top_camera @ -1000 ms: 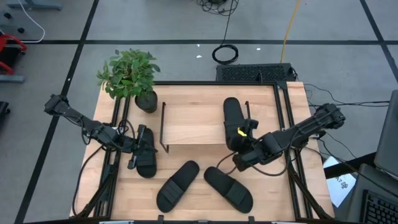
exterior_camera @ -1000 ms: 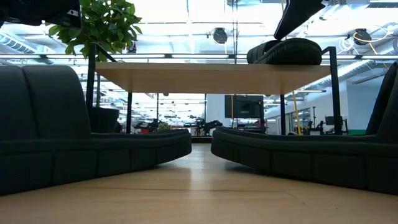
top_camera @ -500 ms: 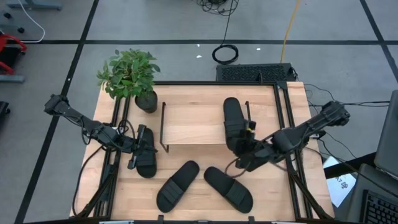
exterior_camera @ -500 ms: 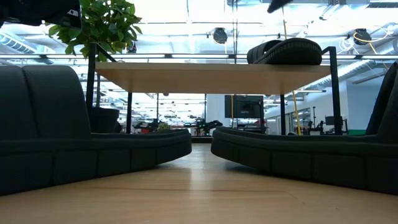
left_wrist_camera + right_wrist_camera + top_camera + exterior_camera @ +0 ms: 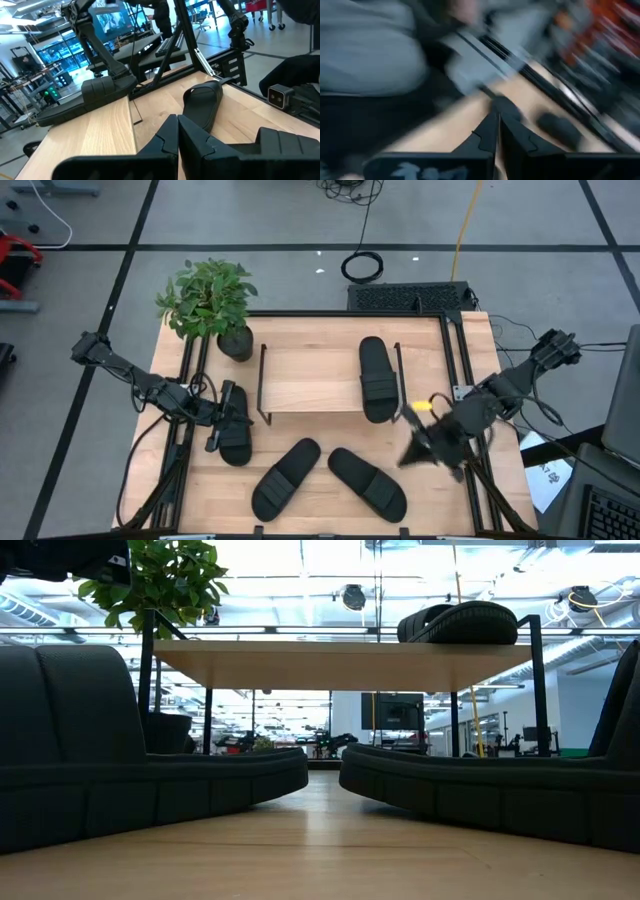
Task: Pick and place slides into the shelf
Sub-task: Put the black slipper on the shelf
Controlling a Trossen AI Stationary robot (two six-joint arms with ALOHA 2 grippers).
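Note:
One black slide [image 5: 375,378] lies sole-down across the right end of the shelf's light board [image 5: 310,380]; the low view shows that slide [image 5: 460,622] on top of the board [image 5: 330,655]. Two slides [image 5: 285,478] [image 5: 367,482] lie on the table in front of the shelf. A further slide [image 5: 238,435] lies to the shelf's left, partly under my left gripper [image 5: 215,428], which stands over it with its fingers [image 5: 177,135] shut and nothing between them. My right gripper [image 5: 412,448] is blurred, raised near the table's right side, shut and empty.
A potted plant [image 5: 210,300] stands at the table's far left corner. A black metal frame [image 5: 455,380] runs along the table's edges. Bare wood lies between the shelf and the two front slides.
My right gripper has drawn back from the near end of the slide on the shelf, moving toward the table's right edge and up, out of the low view, turning as it went. The slide has stayed on the board.

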